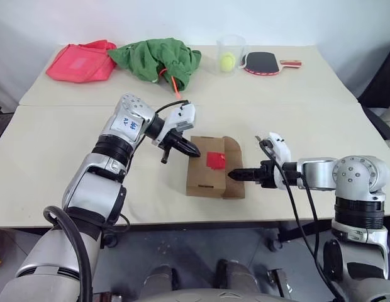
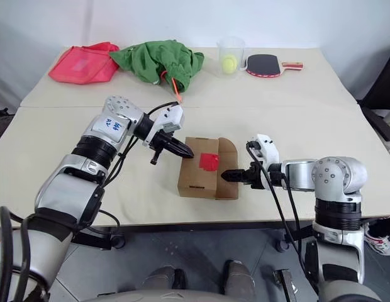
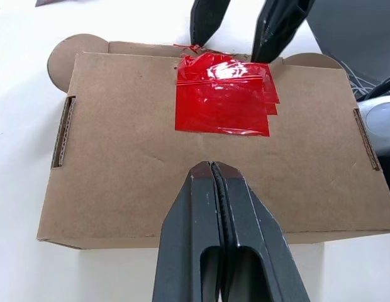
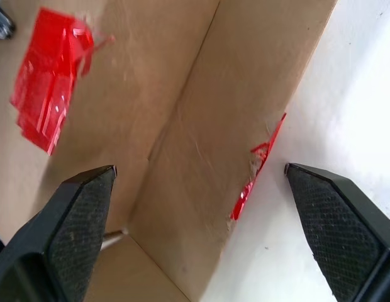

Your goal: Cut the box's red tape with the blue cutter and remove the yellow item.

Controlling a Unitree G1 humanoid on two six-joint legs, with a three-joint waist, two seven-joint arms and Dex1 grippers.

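The brown cardboard box lies closed near the table's front edge, with the red tape crinkled on its lid. A torn strip of red tape clings to the box's right edge. My left gripper hovers over the box's left side, fingers pressed shut. It holds nothing. My right gripper is open at the box's right edge, its fingertips either side of that edge beside the tape. The yellow item is hidden.
At the table's back lie a pink-red bag, a green cloth with a thin orange-red stick, a clear cup holding a yellow-green ball, and a paddle. Bare tabletop surrounds the box.
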